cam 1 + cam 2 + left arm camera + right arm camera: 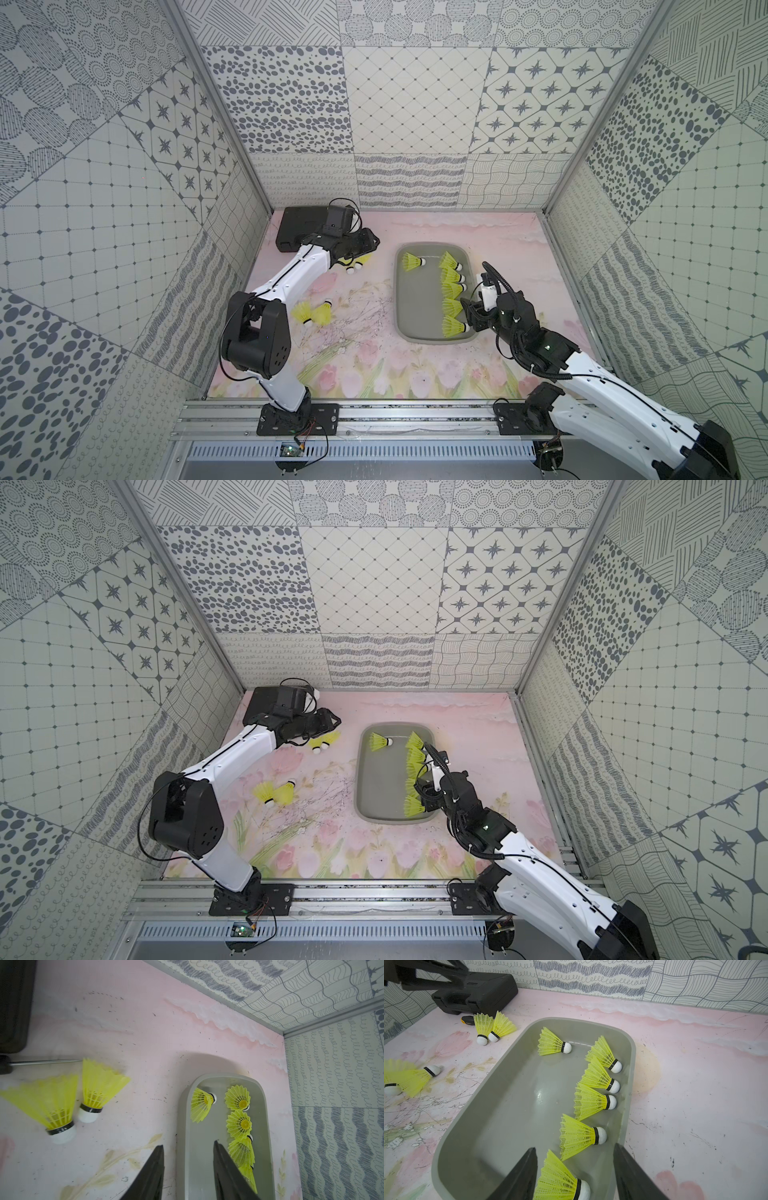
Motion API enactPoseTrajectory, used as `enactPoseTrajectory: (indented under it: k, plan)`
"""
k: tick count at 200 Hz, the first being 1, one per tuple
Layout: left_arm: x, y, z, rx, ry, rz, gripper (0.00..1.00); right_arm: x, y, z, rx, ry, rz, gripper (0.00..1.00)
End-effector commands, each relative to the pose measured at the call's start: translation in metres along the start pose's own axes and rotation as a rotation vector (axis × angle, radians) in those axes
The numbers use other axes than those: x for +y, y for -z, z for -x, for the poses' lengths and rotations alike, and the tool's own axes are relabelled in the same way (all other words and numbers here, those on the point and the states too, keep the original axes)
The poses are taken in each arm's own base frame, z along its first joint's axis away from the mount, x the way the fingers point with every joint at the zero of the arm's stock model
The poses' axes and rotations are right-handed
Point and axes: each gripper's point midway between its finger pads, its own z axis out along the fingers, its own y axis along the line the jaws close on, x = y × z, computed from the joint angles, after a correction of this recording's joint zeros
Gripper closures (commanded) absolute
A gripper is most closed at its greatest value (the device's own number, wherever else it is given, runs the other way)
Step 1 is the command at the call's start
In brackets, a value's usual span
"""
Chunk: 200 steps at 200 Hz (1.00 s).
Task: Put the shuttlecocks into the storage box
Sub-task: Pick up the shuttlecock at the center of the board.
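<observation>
Only marking we can spot is on the screwdriver [466, 1020] handle, and it's too blurry to read. Pink flowery mat [374, 374], grey-patterned walls [415, 104]. The storage box [415, 303] sits right of centre in both top views with six shuttlecocks [550, 1044] inside. Four more are out on the mat, two of them by the black case [297, 230] at upper left. Left gripper [188, 1144] is spread and empty. Right gripper [574, 1146] is spread over the box's nearest shuttlecock, not pinching it.

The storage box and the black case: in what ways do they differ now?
The storage box is grey and open-topped; the black case is closed. The storage box holds six shuttlecocks; the black case shows none. The storage box lies right of centre; the black case sits in the far left corner. Both are rectangular with rounded corners.
</observation>
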Motion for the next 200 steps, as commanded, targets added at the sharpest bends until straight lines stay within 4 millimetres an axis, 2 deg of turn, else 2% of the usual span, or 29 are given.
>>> enactPoseTrajectory:
  k: [1, 29, 61, 138, 200]
  plan:
    - [0.051, 0.022, 0.007, -0.057, 0.039, 0.134, 0.54, 0.001, 0.003, 0.015, -0.041, -0.033, 0.005, 0.38]
    - [0.087, 0.026, 0.005, -0.069, 0.098, 0.213, 0.48, 0.002, 0.004, 0.016, -0.043, -0.026, 0.011, 0.38]
    - [0.113, 0.014, 0.0, -0.061, 0.138, 0.257, 0.42, 0.003, 0.003, 0.015, -0.038, -0.022, 0.016, 0.38]
    - [0.141, -0.034, -0.005, 0.006, 0.143, 0.279, 0.32, 0.003, 0.002, 0.011, -0.024, -0.028, 0.016, 0.38]
    - [0.154, -0.063, -0.001, 0.057, 0.143, 0.296, 0.32, 0.003, 0.001, 0.011, -0.021, -0.03, 0.017, 0.38]
